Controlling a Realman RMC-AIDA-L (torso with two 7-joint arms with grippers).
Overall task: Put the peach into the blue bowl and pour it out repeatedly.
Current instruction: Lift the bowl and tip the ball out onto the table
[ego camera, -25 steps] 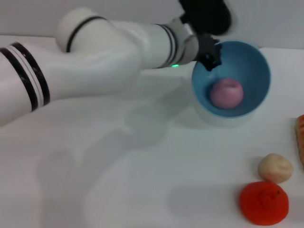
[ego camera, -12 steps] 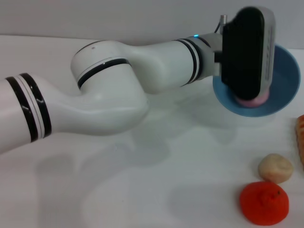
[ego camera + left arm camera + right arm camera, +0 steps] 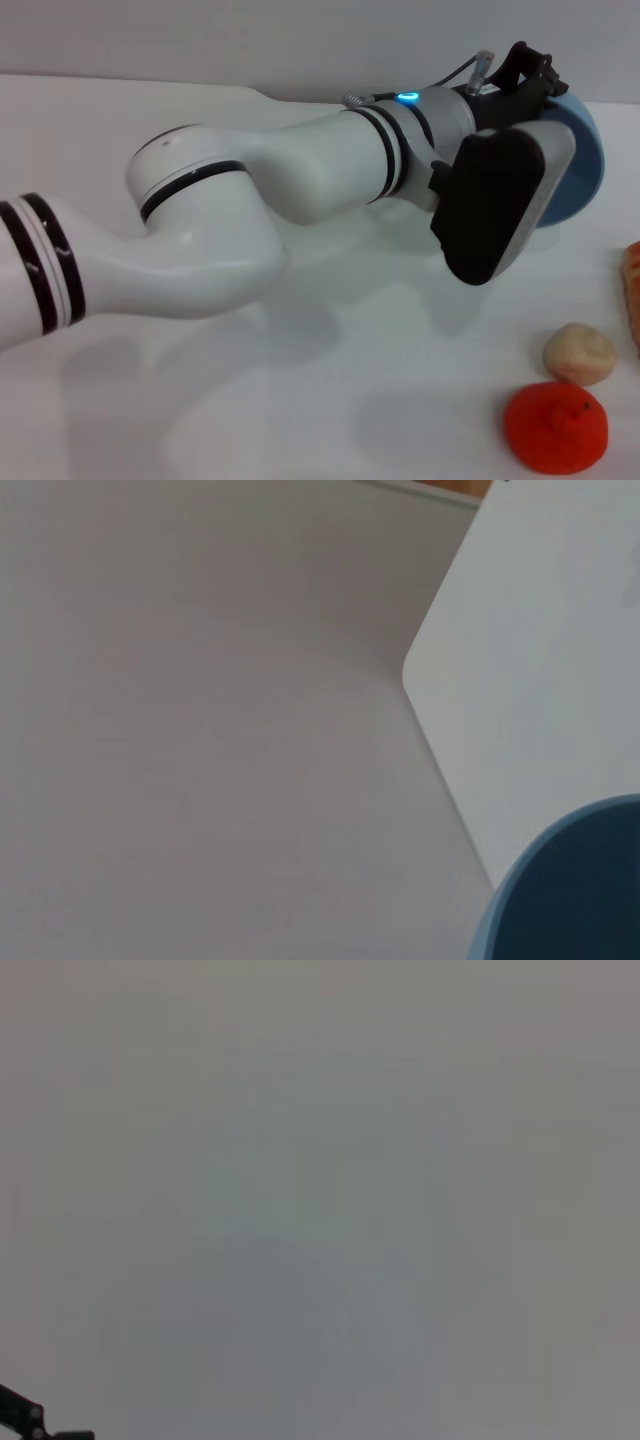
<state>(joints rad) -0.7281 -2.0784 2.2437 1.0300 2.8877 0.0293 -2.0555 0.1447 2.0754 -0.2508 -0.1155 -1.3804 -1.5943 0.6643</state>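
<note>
I see the left gripper (image 3: 535, 110) holding the blue bowl (image 3: 582, 170) tipped on its side above the counter (image 3: 300, 400); can't tell finger state. Peach hidden. Beige ball (image 3: 579, 354) and red-orange fruit (image 3: 555, 427) sit well below the bowl.

You are facing a plain white table (image 3: 300, 400). Near its front right, a bumpy red-orange fruit (image 3: 555, 427) sits on the surface. Just behind that fruit, nearly touching it, rests a smaller cream-beige lumpy ball (image 3: 580, 353). Beyond the ball, at the table's right edge, a sliver of something orange (image 3: 633, 295) shows.
</note>
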